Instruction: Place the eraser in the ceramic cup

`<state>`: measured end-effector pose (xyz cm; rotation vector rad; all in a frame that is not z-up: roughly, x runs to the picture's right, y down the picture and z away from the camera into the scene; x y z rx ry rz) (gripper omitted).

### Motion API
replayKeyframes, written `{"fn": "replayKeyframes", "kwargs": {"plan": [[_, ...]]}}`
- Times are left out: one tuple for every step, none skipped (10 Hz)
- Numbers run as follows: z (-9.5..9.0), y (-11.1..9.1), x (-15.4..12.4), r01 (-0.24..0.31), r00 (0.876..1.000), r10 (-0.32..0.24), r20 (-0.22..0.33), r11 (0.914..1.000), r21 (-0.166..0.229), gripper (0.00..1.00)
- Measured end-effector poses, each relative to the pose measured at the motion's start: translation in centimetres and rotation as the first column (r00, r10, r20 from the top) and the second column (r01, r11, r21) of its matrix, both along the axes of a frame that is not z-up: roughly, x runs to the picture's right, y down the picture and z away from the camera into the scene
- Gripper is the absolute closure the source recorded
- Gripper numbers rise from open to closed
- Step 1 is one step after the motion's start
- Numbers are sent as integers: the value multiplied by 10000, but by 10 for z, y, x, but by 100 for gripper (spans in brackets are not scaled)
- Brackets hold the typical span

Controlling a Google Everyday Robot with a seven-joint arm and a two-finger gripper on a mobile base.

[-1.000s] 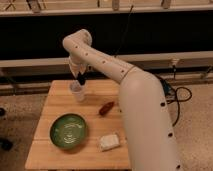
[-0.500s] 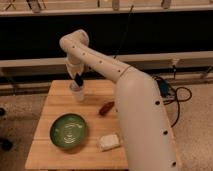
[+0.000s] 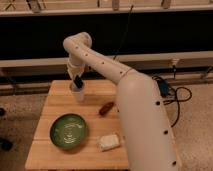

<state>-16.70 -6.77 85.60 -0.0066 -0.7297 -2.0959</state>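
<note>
The white ceramic cup (image 3: 77, 94) stands upright at the back left of the wooden table (image 3: 60, 155). My gripper (image 3: 78, 81) hangs from the white arm straight above the cup, its dark tip at the cup's mouth. I cannot make out the eraser as a separate thing; it may be hidden at the gripper's tip or inside the cup.
A green bowl (image 3: 68, 131) sits at the front left of the table. A reddish-brown object (image 3: 106, 108) lies at mid-table beside my arm. A white block-like object (image 3: 109, 142) lies at the front. My arm's large white body (image 3: 145, 125) covers the table's right side.
The gripper has come down toward the cup's mouth, and the arm has shifted slightly. The things on the table have not moved.
</note>
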Motion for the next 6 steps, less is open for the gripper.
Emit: {"fn": "replayKeyframes", "kwargs": {"plan": [[0, -1, 2, -108, 9999, 108, 128, 9999, 51, 20], [-4, -5, 6, -267, 9992, 261, 308, 9995, 192, 20], [-8, -10, 9, -409, 9982, 392, 456, 9985, 372, 20], [-13, -14, 12, -507, 9974, 479, 538, 9973, 531, 20], [-15, -16, 10, -432, 9981, 409, 470, 9979, 483, 20], [-13, -14, 6, -349, 9986, 333, 422, 9987, 374, 20]]}}
